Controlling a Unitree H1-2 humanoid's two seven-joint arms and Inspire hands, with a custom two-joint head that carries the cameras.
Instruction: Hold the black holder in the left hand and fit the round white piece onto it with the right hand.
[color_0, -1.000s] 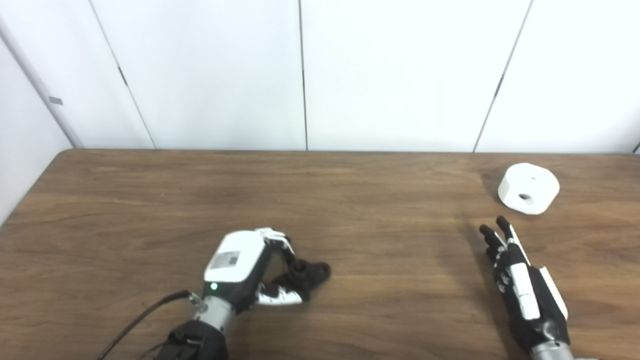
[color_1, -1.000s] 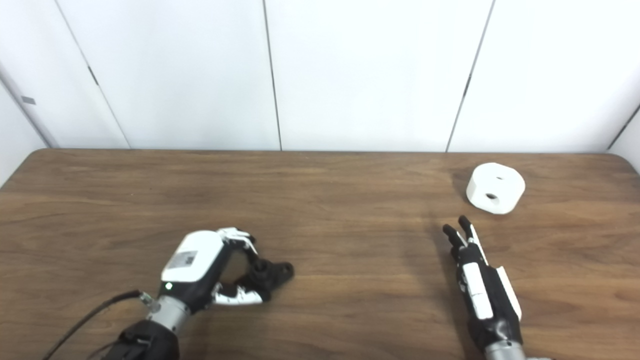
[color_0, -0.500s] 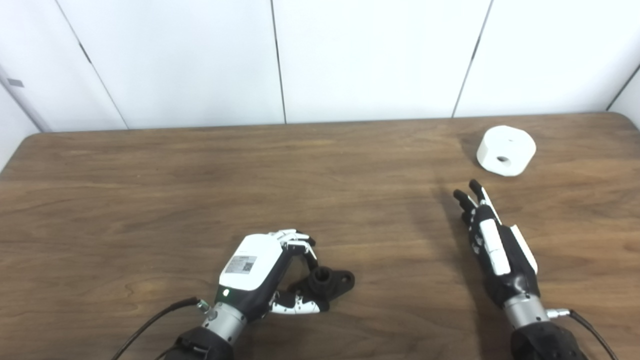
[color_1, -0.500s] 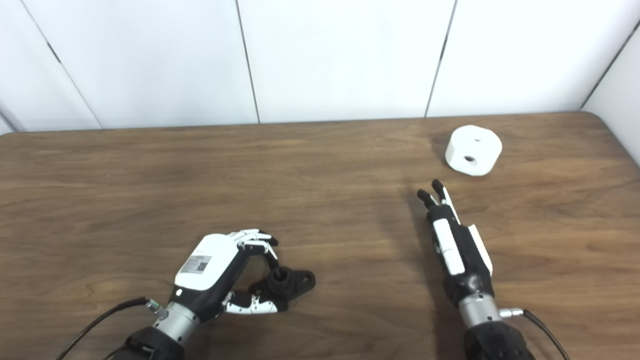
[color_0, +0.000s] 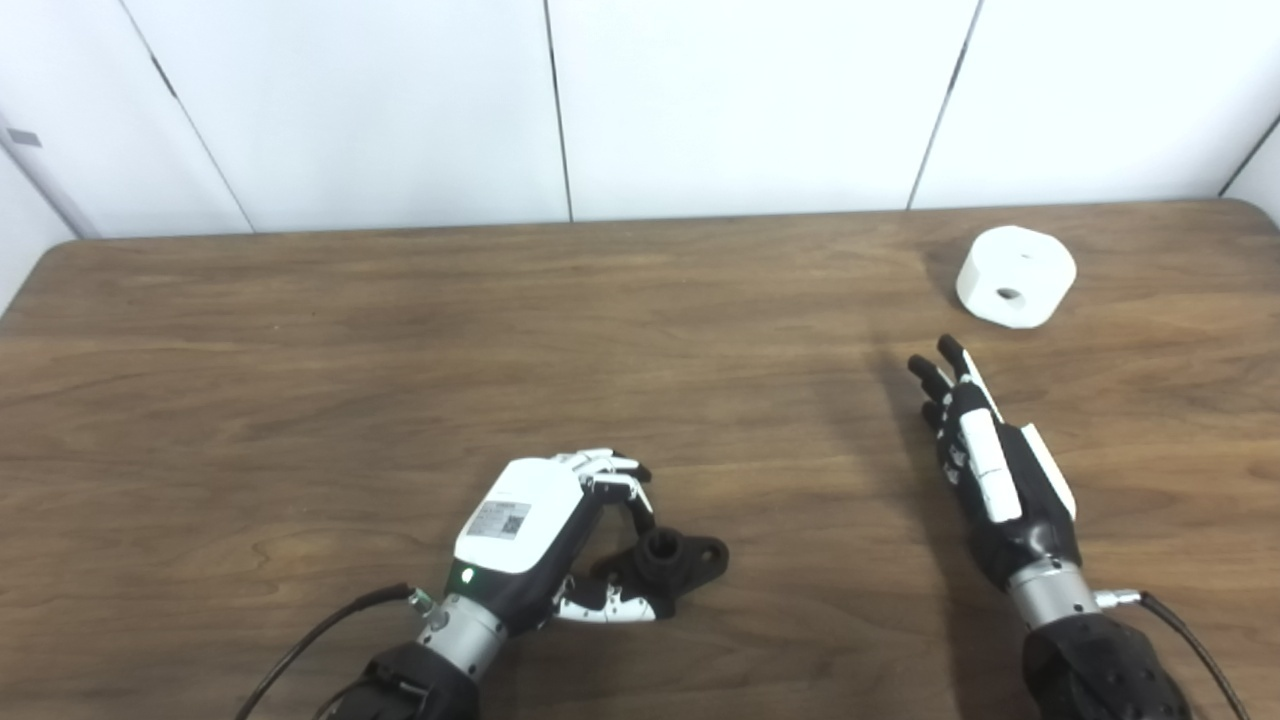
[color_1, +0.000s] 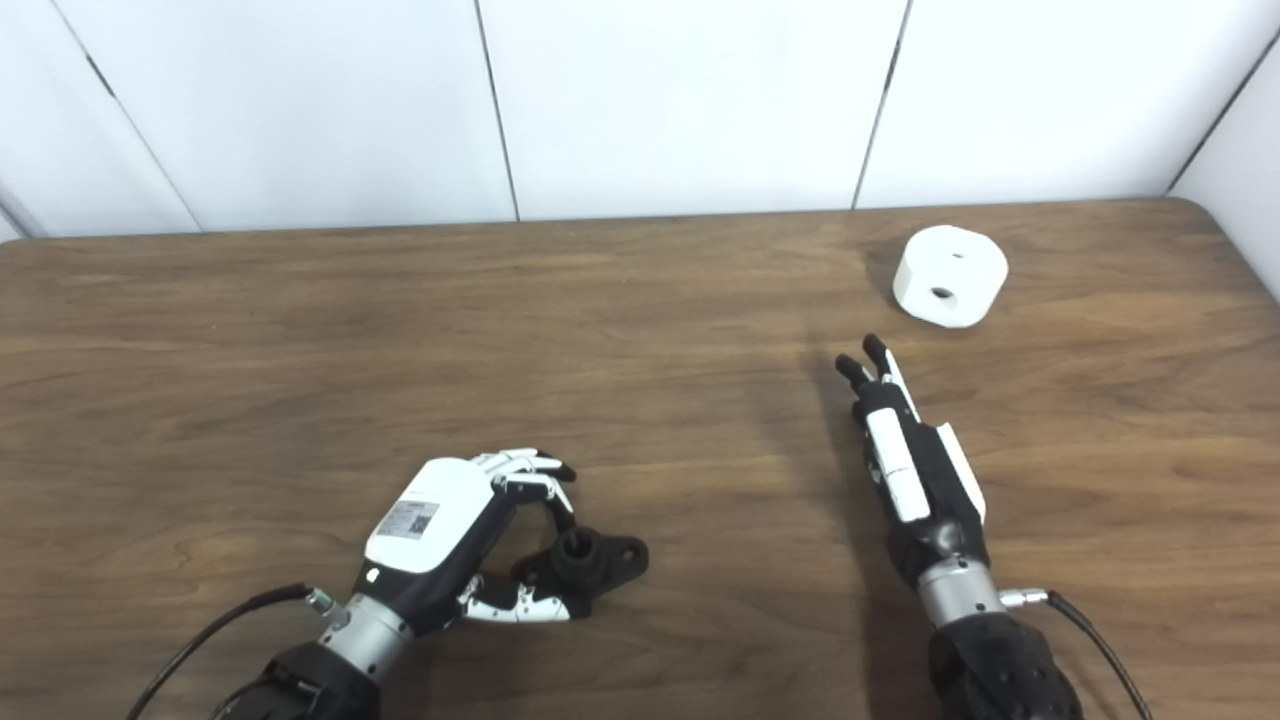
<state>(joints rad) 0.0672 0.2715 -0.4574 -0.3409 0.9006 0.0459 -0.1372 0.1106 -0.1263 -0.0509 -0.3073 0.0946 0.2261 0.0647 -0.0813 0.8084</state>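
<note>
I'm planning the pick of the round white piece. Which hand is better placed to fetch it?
The right hand. It is open, holds nothing, and its fingertips point toward the round white piece just beyond them. The left hand sits far across the table, curled around the black holder.

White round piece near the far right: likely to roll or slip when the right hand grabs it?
The round white piece sits on a flat face on the table, so rolling seems unlikely. Its smooth curved wall may slip between fingers. It looks rigid. The right hand is open, short of it.
</note>
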